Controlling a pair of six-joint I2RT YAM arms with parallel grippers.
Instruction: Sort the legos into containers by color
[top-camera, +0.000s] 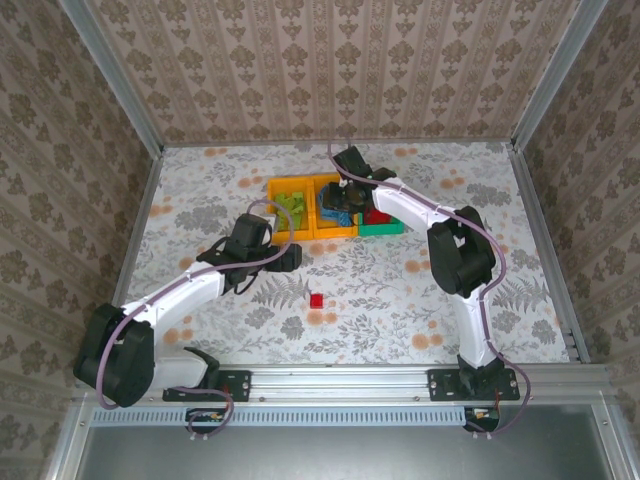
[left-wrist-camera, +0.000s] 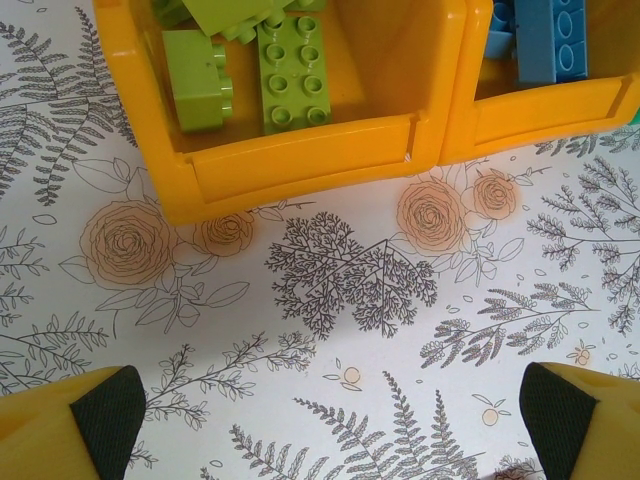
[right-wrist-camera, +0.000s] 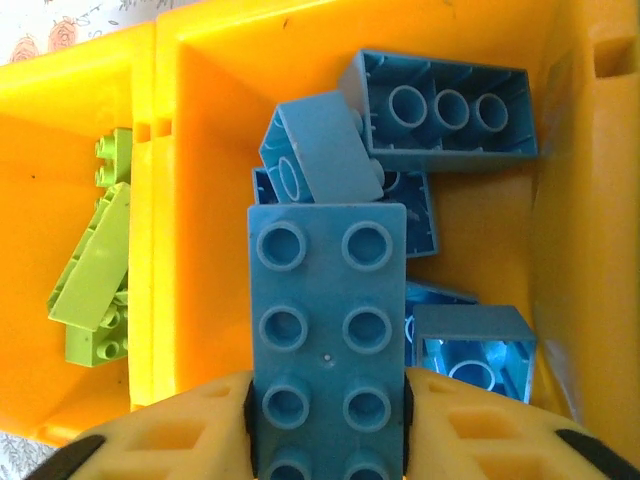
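Observation:
My right gripper (right-wrist-camera: 328, 432) is shut on a long blue lego (right-wrist-camera: 328, 320), with a pad against each long side. It hangs over the middle orange container (right-wrist-camera: 205, 250), which holds several blue legos (right-wrist-camera: 450, 105). The left orange container (left-wrist-camera: 300, 165) holds lime green legos (left-wrist-camera: 292, 75). A green container (top-camera: 385, 228) stands at the right end of the row with red legos inside. One red lego (top-camera: 317, 300) lies alone on the table. My left gripper (left-wrist-camera: 330, 425) is open over bare tablecloth just in front of the left orange container, its fingers (left-wrist-camera: 100, 420) wide apart.
The containers stand in a row at the middle back of the floral tablecloth (top-camera: 400, 300). Metal rails and patterned walls (top-camera: 330, 70) enclose the table. The right arm (top-camera: 455, 250) reaches in from the front right, the left arm (top-camera: 180, 295) from the front left.

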